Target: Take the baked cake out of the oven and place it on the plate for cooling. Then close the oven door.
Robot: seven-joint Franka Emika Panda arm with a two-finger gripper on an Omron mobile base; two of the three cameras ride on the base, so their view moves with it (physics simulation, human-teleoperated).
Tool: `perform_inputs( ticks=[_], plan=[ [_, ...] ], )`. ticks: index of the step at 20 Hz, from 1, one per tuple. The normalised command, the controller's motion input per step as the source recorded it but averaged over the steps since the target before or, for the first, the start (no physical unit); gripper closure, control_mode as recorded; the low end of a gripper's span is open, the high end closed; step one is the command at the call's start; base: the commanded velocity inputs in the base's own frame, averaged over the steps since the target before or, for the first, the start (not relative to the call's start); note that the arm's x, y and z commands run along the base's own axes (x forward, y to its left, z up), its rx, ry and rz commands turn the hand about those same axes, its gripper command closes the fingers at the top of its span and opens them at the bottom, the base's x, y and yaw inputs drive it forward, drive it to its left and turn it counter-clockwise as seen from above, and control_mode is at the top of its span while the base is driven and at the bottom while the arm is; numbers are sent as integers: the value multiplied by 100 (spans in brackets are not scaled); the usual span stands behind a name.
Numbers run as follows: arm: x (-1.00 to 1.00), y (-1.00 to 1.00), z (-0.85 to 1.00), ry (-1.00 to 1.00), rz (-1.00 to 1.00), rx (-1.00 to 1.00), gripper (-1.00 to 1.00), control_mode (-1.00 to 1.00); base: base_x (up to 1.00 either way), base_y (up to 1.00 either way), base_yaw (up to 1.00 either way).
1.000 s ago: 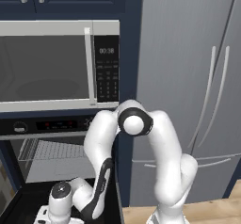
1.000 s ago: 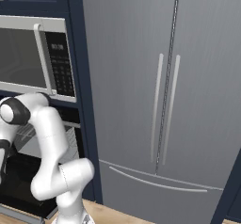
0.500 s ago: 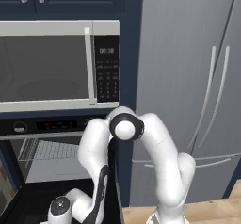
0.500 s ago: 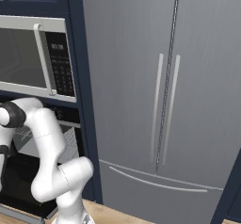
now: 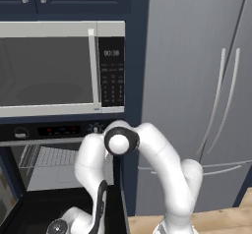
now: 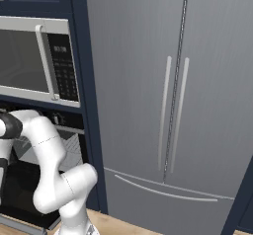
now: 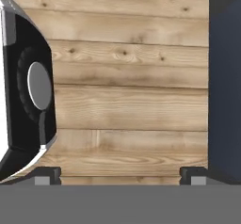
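The oven (image 5: 59,166) sits right under the microwave (image 5: 59,68), built into the dark blue cabinets, and its door (image 5: 29,213) is dropped all the way open, lying flat out toward the robot. You can see a wire rack (image 5: 51,157) inside in the left base view, and the dark control strip (image 5: 49,130) with its little knobs runs just above the opening. Can't make out any cake on that rack from here, the inside is mostly pale grey and the arm blocks the right half. The white arm folds over itself in front of the oven, elbow up near the control strip, then heads down low over the open door, left of its right edge. In the right base view the same arm stands in the lower left with the oven's dark opening behind it, and the big grey fridge (image 6: 168,105) with its two long vertical handles is right next door. The hand view looks straight down at a light wood floor (image 7: 127,100), and the gripper (image 7: 120,175) is released, both dark tips (image 7: 47,175) spread far apart at the bottom with nothing but floorboards between them. There's a dark blue panel (image 7: 225,86) running along the right edge of that view, which I can't identify for sure.
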Motion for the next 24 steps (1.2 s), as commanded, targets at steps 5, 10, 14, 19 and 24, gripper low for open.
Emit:
perform_inputs(
  ticks=[5,10,14,19,24],
  plan=[
    [11,6,-42,-5,-1,3,-100,-100,0,0,0],
    [13,2,-51,-24,-2,1,-100,-100,0,0,0],
    [6,8,-50,-23,-4,3,-100,-100,0,0,0],
    [15,12,-43,-5,-3,5,-100,-100,0,0,0],
    [33,3,-35,-10,0,1,-100,-100,0,0,0]
  ],
)
